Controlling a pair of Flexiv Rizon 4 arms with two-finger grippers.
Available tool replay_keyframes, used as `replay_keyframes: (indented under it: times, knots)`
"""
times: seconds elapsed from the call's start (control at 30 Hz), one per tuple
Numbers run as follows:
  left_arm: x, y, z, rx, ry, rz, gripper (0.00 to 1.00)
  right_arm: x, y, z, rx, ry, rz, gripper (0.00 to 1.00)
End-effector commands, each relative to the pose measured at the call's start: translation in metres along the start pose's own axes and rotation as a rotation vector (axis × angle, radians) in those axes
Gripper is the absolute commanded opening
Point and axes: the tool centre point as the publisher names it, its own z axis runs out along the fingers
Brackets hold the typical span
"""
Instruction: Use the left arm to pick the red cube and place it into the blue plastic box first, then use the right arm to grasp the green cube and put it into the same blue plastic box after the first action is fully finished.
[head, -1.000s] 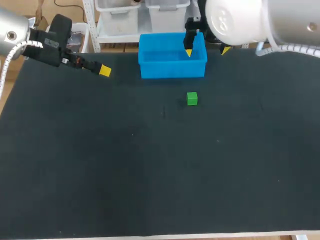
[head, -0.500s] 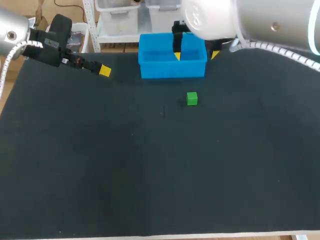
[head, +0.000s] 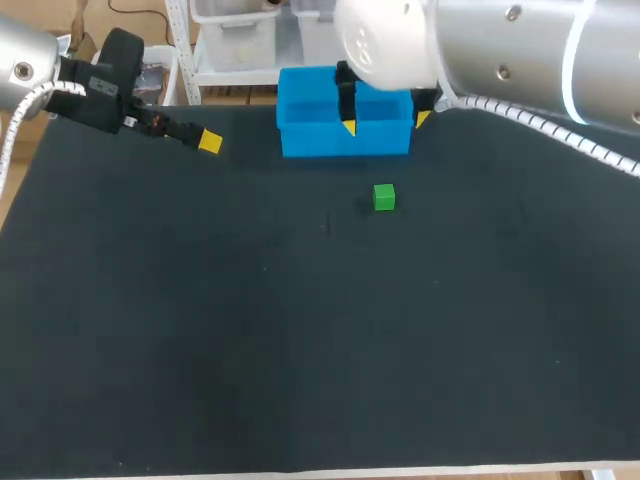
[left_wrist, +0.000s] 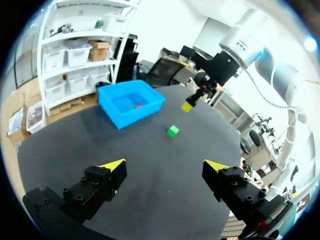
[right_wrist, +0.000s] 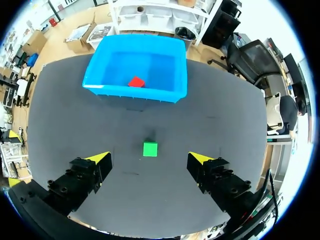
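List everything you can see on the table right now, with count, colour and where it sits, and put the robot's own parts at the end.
blue plastic box: one, blue, open-topped, far middle of the table.
red cube: one, red, lying inside the blue plastic box.
green cube: one, green, on the table in front of the box, apart from it.
table: one, black top.
left tool: one, black with yellow tips, open, empty, at the table's far left.
right tool: one, black with yellow tips, open, empty, raised by the box's front wall, green cube ahead of it.
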Motion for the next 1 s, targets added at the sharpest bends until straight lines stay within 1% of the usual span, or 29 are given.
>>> replay_keyframes:
  times: [0.03, 0.2, 0.4, 0.47, 0.63, 1.0]
  knots:
    - [0.002, 0.001, 0.0, 0.002, -0.007, 0.002, 1.0, 0.004, 0.002, 0.012, -0.001, -0.005, 0.0, 1.0]
    - [0.002, 0.001, 0.0, 0.002, -0.007, 0.002, 1.0, 0.01, 0.002, 0.026, -0.006, -0.003, 0.0, 1.0]
    - [0.002, 0.001, 0.0, 0.002, -0.007, 0.002, 1.0, 0.014, 0.002, 0.04, -0.026, -0.039, 0.022, 1.0]
    - [0.002, 0.001, 0.0, 0.002, -0.007, 0.002, 1.0, 0.015, 0.001, 0.046, -0.012, -0.045, 0.007, 1.0]
    - [0.002, 0.001, 0.0, 0.002, -0.007, 0.002, 1.0, 0.019, -0.002, 0.06, -0.02, -0.057, 0.03, 1.0]
    - [0.002, 0.001, 0.0, 0.002, -0.007, 0.002, 1.0, 0.025, -0.003, 0.079, -0.018, -0.057, 0.038, 1.0]
